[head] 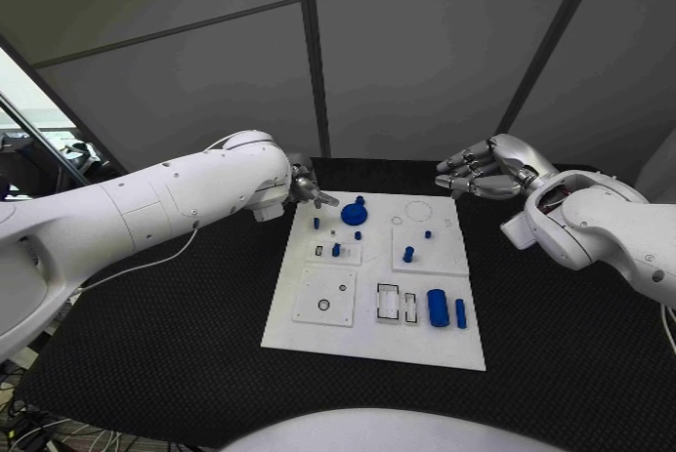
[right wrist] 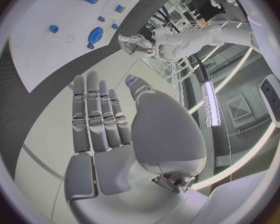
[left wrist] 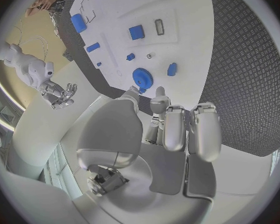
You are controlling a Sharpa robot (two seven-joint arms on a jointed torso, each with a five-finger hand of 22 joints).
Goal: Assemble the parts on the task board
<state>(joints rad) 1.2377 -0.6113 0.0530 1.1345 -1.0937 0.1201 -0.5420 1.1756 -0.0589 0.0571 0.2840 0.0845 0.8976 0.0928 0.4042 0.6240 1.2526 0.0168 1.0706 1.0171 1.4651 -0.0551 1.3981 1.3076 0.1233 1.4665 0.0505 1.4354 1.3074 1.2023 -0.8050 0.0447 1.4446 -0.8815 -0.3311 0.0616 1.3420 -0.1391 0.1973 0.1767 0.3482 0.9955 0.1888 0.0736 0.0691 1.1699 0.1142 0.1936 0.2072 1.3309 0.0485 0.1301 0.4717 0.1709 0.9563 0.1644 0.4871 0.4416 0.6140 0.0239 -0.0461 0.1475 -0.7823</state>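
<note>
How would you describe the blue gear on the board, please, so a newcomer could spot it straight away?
Start at the white task board in the middle of the black table, then look to its far edge, near the left hand. The blue gear lies there: a round toothed disc, the widest blue piece, unlike the slim pegs around it.

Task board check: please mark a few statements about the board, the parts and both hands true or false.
1. The blue gear lies at the far end of the task board. True.
2. The right hand holds a blue part. False: it holds nothing, its fingers straight in the right wrist view.
3. The left hand is at the board's far left corner, near the gear. True.
4. The blue cylinder stands off the board on the black table. False: it lies on the board, at its near right.
</note>
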